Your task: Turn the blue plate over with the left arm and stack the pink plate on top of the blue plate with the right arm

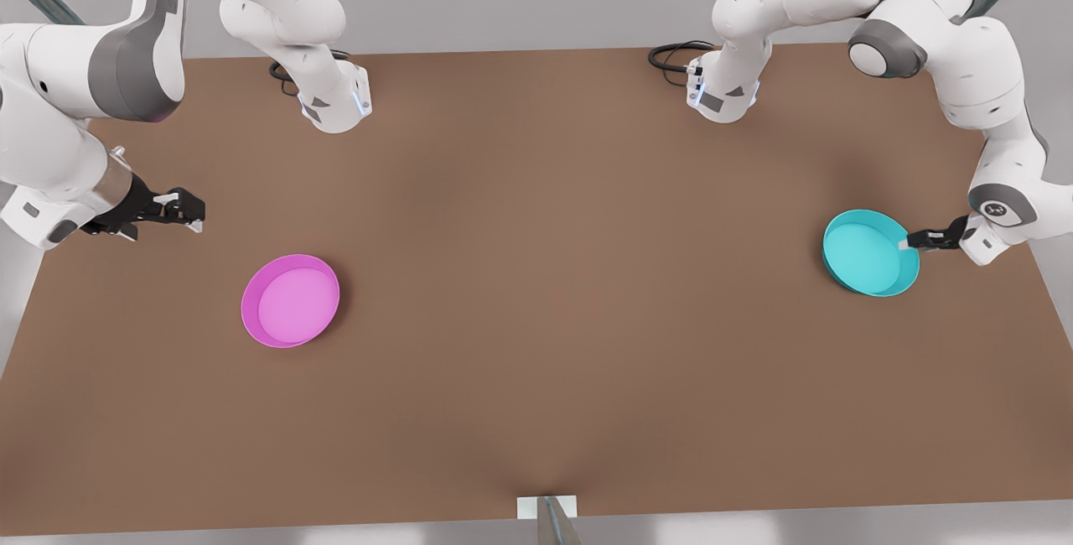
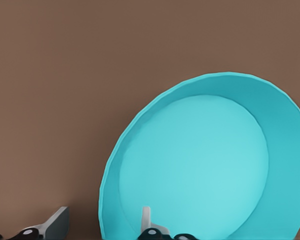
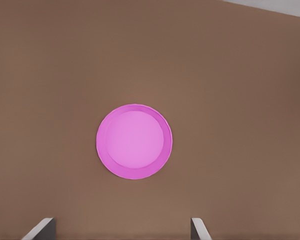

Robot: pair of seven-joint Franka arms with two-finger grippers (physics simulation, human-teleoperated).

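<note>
You're yet to flip: your left gripper (image 1: 905, 241) is open around the blue plate (image 1: 868, 253) at its 3 o'clock rim, the plate flat; next, pinch it and roll it over. Your right gripper (image 1: 194, 210) waits wide at the pink plate's (image 1: 290, 300) 10 o'clock.

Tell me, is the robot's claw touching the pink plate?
Apart. In the front view the right gripper hangs open, with bare brown table between it and the pink plate.

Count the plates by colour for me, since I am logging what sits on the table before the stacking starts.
Blue plate: 1, at the left pincer
Pink plate: 1, lying apart from the right pincer
Total: 2 plates
</note>
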